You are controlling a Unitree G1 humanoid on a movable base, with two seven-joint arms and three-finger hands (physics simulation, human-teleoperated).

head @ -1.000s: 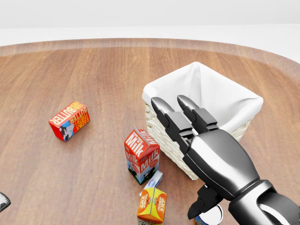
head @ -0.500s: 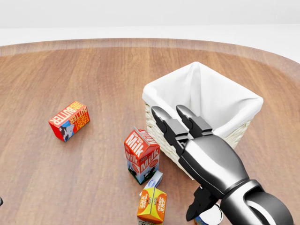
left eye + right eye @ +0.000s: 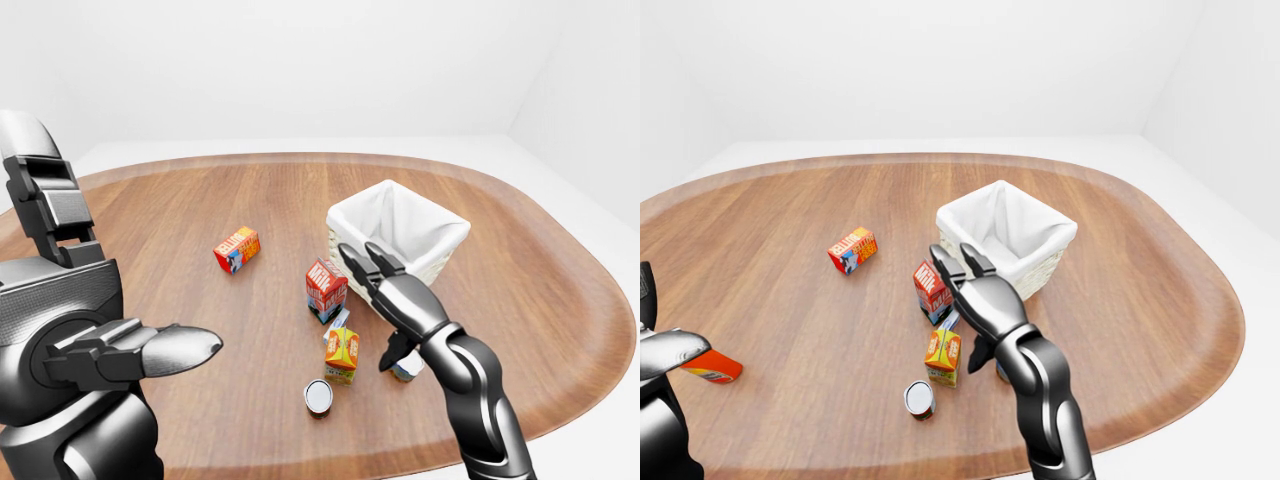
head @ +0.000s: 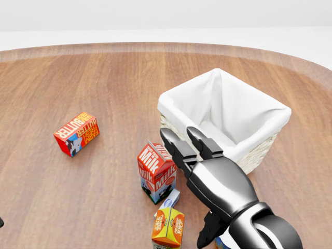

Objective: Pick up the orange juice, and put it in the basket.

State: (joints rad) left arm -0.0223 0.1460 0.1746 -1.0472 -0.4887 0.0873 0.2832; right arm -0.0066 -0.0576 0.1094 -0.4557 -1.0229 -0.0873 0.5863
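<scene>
While the head view crops it, the right-eye view shows the can point(image 3: 919, 398); right hand point(image 4: 199, 168) spread wide, empty.

Glossy dark metal on the right robot hand point(image 4: 215, 181), smooth wood-grain counter point(image 4: 104, 88), white cloth lining a rough woven basket point(image 4: 259, 150), printed paper orange juice point(image 4: 168, 227) carton.

A wide oval wooden table point(image 3: 790, 240) with a raised rim carries all the things. On it stand a wicker basket point(image 3: 1040, 268) with white lining, a red milk carton point(image 4: 156, 173) just beside the basket, and an orange juice carton point(image 4: 168, 226) near the milk. A butter box point(image 4: 77, 134) lies well apart, to the left. A can point(image 3: 919, 398) stands upright, and a red-orange box point(image 3: 712, 367) lies near the left edge of the right-eye view.
</scene>
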